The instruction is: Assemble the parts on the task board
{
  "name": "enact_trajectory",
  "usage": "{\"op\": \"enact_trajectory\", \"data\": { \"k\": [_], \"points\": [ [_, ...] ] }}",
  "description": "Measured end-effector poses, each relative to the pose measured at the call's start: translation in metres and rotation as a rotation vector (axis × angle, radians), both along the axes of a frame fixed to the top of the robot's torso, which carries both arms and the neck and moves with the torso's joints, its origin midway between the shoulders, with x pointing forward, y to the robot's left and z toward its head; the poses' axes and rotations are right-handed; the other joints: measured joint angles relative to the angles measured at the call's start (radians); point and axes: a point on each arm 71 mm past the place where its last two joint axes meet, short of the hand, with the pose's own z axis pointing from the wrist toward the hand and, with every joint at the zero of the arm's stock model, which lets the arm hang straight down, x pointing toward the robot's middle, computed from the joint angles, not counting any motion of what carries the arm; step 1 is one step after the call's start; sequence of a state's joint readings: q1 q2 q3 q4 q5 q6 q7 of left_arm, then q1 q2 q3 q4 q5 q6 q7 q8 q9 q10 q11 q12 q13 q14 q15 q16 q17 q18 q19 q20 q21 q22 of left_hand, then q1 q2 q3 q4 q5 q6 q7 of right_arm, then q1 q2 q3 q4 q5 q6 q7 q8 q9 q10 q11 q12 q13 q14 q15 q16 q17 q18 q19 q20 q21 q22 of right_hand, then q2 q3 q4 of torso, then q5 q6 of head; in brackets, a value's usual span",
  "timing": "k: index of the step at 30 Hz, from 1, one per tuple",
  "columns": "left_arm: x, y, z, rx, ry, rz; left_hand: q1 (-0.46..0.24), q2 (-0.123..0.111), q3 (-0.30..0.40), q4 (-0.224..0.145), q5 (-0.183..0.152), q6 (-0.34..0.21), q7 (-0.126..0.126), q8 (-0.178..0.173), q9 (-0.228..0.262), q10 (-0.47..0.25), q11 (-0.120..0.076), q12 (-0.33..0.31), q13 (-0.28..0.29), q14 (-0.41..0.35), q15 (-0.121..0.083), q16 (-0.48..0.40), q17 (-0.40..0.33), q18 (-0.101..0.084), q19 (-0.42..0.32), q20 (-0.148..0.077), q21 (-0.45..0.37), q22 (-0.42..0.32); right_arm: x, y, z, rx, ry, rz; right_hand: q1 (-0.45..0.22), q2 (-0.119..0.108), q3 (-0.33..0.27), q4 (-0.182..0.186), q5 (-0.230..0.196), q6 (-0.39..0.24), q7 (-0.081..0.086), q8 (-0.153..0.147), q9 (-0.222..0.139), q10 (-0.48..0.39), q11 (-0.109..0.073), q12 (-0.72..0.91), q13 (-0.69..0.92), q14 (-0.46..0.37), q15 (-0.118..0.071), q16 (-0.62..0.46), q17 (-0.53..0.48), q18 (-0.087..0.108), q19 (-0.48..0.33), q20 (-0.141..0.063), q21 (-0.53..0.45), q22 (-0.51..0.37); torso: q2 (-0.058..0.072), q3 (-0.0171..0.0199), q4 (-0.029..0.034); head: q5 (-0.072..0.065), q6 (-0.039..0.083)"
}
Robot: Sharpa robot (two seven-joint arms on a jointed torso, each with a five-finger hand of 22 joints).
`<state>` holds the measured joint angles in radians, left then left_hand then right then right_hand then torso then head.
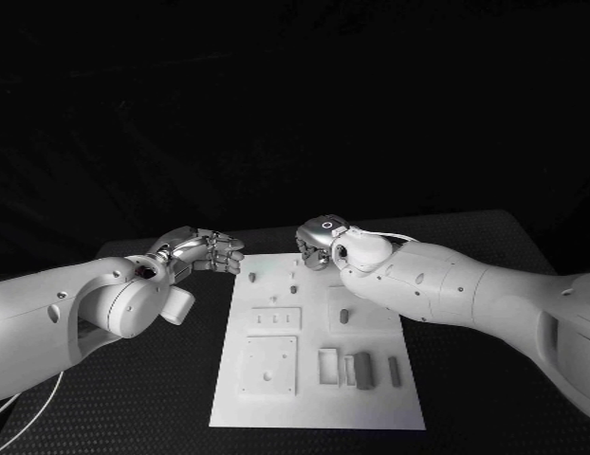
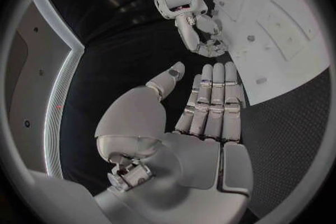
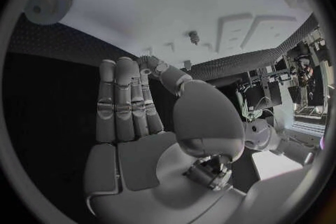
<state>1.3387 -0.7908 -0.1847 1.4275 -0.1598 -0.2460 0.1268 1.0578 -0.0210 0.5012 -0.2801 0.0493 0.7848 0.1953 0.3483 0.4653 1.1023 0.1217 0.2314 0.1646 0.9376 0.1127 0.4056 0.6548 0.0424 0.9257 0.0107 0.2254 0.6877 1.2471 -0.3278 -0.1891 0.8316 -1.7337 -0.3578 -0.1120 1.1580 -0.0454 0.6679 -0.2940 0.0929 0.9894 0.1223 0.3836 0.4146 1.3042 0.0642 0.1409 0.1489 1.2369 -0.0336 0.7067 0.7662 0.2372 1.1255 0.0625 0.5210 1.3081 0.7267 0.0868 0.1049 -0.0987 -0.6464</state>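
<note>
My left hand hovers just off the far-left corner of the task board, its fingers straight, side by side and holding nothing. My right hand hangs over the board's far edge, thumb and finger pinched together and, as far as I can tell, holding a small part. The grey parts lie on the board well back from both sets of fingers, toward my body, on the white surface.
</note>
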Motion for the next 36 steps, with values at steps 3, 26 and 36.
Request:
{"op": "enact_trajectory", "data": {
  "k": [3,26,36],
  "points": [
    [0.0,-0.001,0.003,-0.001,-0.005,-0.003,0.0,0.0,0.0,0.0,0.0,0.0,0.0,0.0,0.0,0.0,0.0,0.0,0.0,0.0,0.0,0.0,0.001,-0.004,0.0,0.0,0.0,0.0,0.002,0.003,0.0,-0.003,-0.004,-0.003,-0.005,-0.005,0.0,0.0,0.0,0.001,-0.001,0.0,0.0,0.0,0.0,0.0,0.028,0.0,0.0,0.0,0.0,0.0,0.0,0.0,0.0,0.0,0.002,-0.0006,0.0015,-0.002,0.001],
    [0.001,-0.006,0.011,-0.002,-0.021,-0.016,0.0,0.0,0.0,0.0,0.0,0.004,0.004,0.0,-0.001,0.0,0.0,0.0,0.001,0.0,0.0,-0.004,0.002,-0.005,0.0,0.0,0.0,0.001,0.005,0.014,0.0,-0.009,-0.01,-0.002,-0.006,-0.006,0.006,0.0,-0.001,0.006,-0.006,-0.001,0.0,-0.002,-0.001,0.001,0.034,0.001,0.002,0.0,-0.001,-0.001,-0.006,-0.002,0.004,0.0,0.02,-0.0041,0.0084,-0.011,0.005],
    [0.002,-0.007,0.012,-0.001,-0.025,-0.017,0.0,0.0,0.0,0.0,0.0,0.004,0.004,0.0,-0.002,0.0,0.0,0.0,0.001,0.0,0.0,-0.004,0.002,-0.005,0.0,0.0,0.0,0.001,0.006,0.016,0.0,-0.012,-0.011,-0.005,-0.006,-0.006,0.006,0.0,0.0,0.006,-0.006,-0.001,0.001,-0.004,0.0,0.001,0.034,0.002,0.002,0.002,-0.001,-0.001,-0.006,-0.001,0.008,0.0,0.023,-0.004,0.0085,-0.003,0.003]
  ]
}}
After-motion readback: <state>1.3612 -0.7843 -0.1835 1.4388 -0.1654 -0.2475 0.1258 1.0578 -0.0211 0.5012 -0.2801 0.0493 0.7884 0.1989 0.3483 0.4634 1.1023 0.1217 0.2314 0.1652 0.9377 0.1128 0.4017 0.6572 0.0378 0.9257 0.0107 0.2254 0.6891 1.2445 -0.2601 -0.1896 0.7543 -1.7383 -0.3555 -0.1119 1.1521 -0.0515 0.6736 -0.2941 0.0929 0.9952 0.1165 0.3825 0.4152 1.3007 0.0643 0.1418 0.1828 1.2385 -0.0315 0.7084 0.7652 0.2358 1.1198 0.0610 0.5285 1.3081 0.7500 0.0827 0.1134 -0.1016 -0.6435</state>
